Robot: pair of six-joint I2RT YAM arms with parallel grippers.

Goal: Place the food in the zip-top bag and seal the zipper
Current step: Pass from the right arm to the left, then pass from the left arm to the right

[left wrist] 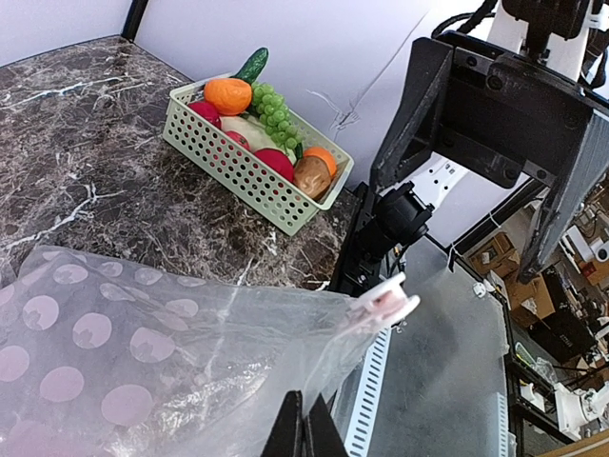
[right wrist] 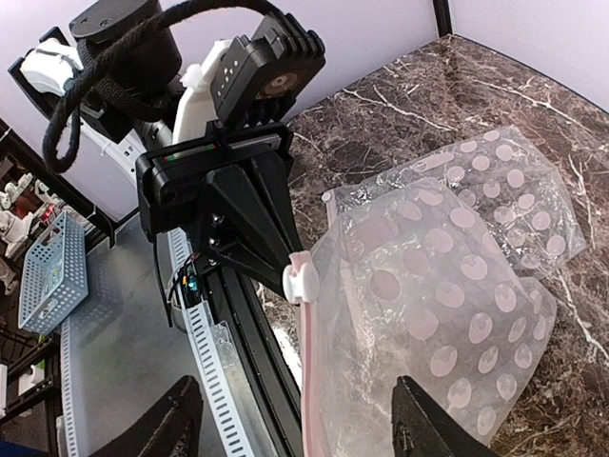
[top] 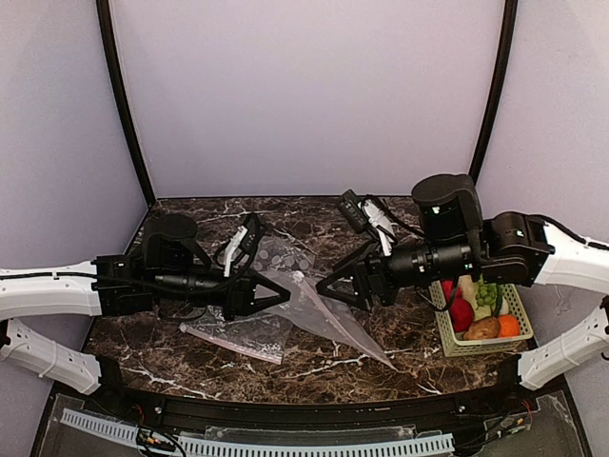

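Observation:
The clear dotted zip-top bag (top: 333, 319) hangs between my two grippers above the table. My left gripper (top: 284, 297) is shut on the bag's plastic near its mouth corner; in the left wrist view its gripper (left wrist: 304, 427) pinches the film just below the white slider (left wrist: 385, 303). My right gripper (top: 325, 286) is open, its fingers either side of the bag's mouth edge without touching it (right wrist: 304, 433). The pinkish zipper strip (right wrist: 310, 381) runs down from the slider (right wrist: 302, 281). The food (top: 481, 309) lies in the green basket: apple, orange, grapes, potato, radish.
The pale green slotted basket (top: 447, 335) stands at the right edge, also in the left wrist view (left wrist: 238, 162). A second dotted bag (top: 238, 338) lies flat at the front left. More dotted plastic (right wrist: 495, 181) lies behind on the marble table (top: 314, 224).

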